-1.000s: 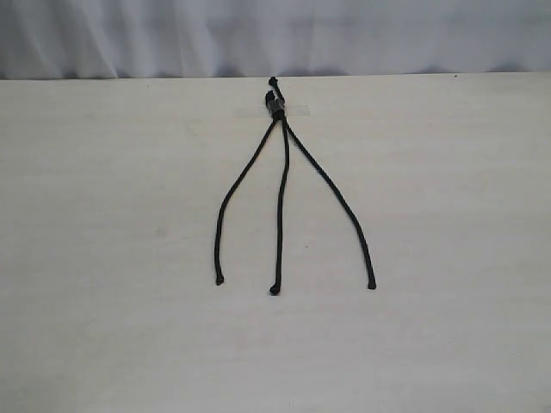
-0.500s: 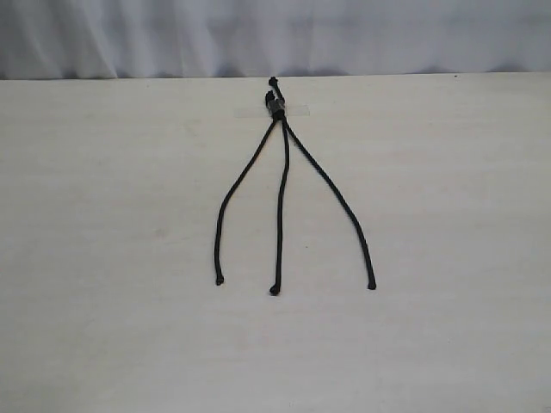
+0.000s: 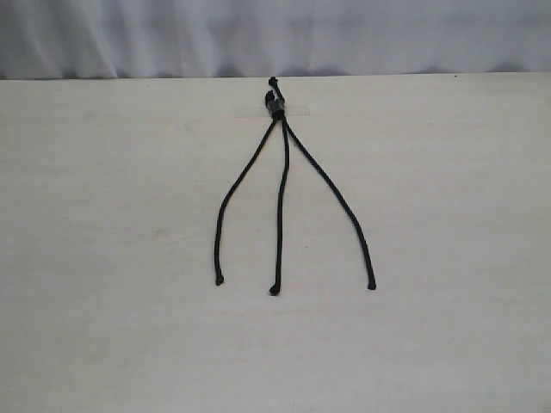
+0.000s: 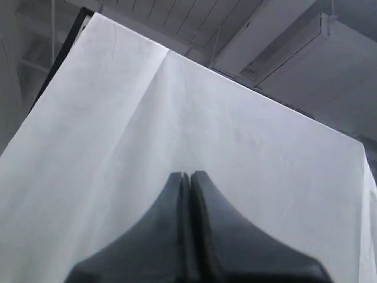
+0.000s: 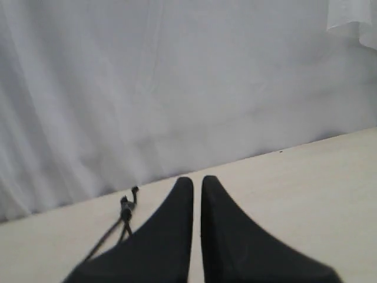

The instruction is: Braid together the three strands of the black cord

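**Operator:** Where is my cord right now?

**Spotter:** Your thin black cord [image 3: 275,105] lies flat on the pale wooden table [image 3: 103,258], about midway across the exterior view. Its knotted end sits near the table's far edge, close to the white fabric backdrop [image 3: 387,34]. A strip of clear tape [image 3: 297,109] crosses the cord just below the knot.

**Operator:** And the strands?

**Spotter:** The three strands [image 3: 281,172] fan out from that bound end toward the near side, and they lie unbraided. Your left strand [image 3: 237,194] bows outward and then drops straight. The middle strand [image 3: 281,215] runs almost straight. The right strand [image 3: 337,200] slants away the widest. They touch only where they meet under the tape. Each ends in a small knobbed tip, and the tips lie well apart on the bare wood.

**Operator:** How do my grippers stand?

**Spotter:** Your left gripper [image 4: 189,177] has its black fingers pressed flat together and grips nothing. It points up at a white sheet [image 4: 177,118] with the ceiling [image 4: 283,35] beyond. Your right gripper [image 5: 197,180] is drawn in to a hairline slit and is empty too. It faces across the table toward the backdrop. In its view you can see the cord's knotted end [image 5: 126,207] beyond the fingers, apart from them.
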